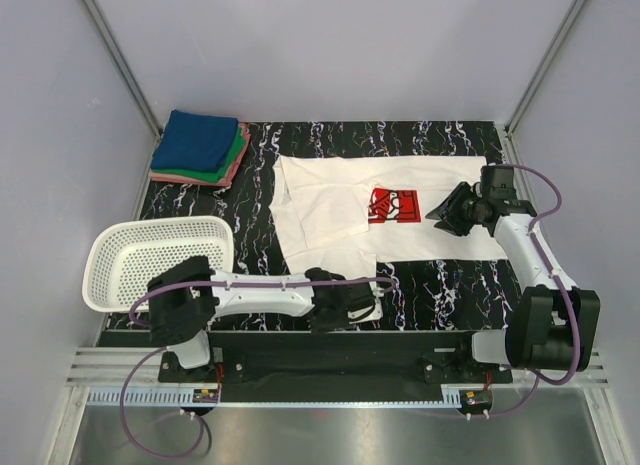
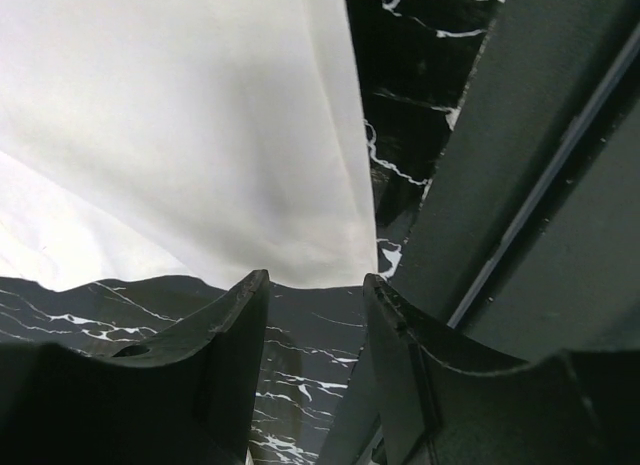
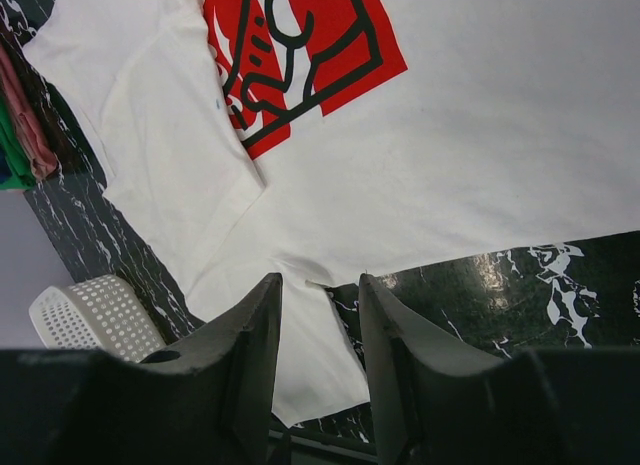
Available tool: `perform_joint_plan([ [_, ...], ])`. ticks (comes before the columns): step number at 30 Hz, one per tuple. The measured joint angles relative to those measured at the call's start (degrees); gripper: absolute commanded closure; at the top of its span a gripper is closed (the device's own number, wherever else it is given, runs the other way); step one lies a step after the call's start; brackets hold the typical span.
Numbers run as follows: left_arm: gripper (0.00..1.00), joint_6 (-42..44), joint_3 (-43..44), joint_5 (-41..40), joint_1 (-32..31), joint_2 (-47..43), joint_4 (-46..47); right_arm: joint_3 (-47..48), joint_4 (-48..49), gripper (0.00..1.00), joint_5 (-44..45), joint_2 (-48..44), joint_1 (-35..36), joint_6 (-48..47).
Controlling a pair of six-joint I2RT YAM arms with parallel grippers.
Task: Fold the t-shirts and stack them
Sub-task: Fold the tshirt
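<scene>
The left hand (image 2: 315, 280), released and empty at the hem of the white t-shirt (image 1: 420, 180), may pinch one layer only, dragging it askew, while the right hand (image 3: 320, 280) hovers released.

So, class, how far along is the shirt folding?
Done: folded blue, green and pink cloth shirts sit stacked at the far left corner of the black marbled mat. In hand: the white t-shirt with red print, one side flap over part of the print; left pincer and right pincer are open, gripping nothing. Left: finish folding it and stack it.
</scene>
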Motion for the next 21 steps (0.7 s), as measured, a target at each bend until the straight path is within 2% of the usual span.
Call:
perform_joint_plan([
  [6, 0.54, 0.2, 0.4, 3.4, 0.0, 0.0, -1.7, 0.0, 0.1, 0.56, 0.0, 0.0, -0.4, -0.3],
  [21, 0.57, 0.2, -2.1, 3.7, 0.0, 2.7, 1.1, -0.6, 0.3, 0.56, -0.7, 0.1, -1.3, -0.5],
])
